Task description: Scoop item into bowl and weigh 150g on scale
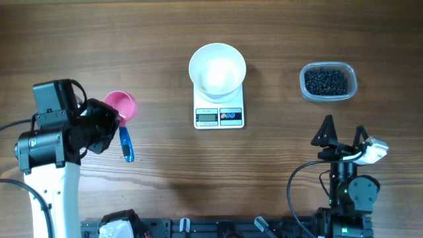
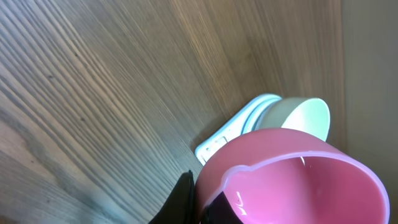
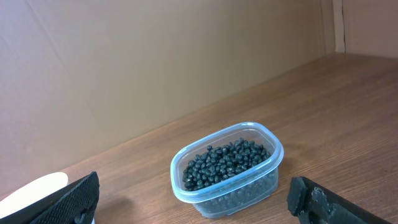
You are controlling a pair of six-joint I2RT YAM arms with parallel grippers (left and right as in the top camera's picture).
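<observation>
The left gripper (image 1: 114,127) is clamped on the pink scoop (image 1: 121,106) — well left of the bowl (image 1: 217,67) on the scale (image 1: 219,117). The right gripper (image 1: 344,130) gapes wide — beans (image 1: 325,80) in their tub (image 1: 328,99) lie ahead, apart.

One camera looks straight down on the whole surface (image 1: 165,185) from high up. My left wrist camera sits close behind the pink scoop (image 2: 298,186), facing the bowl (image 2: 305,115) beyond my left fingers (image 2: 180,199). My right one looks low between my right fingers (image 3: 74,199), catching that bowl's edge too.
</observation>
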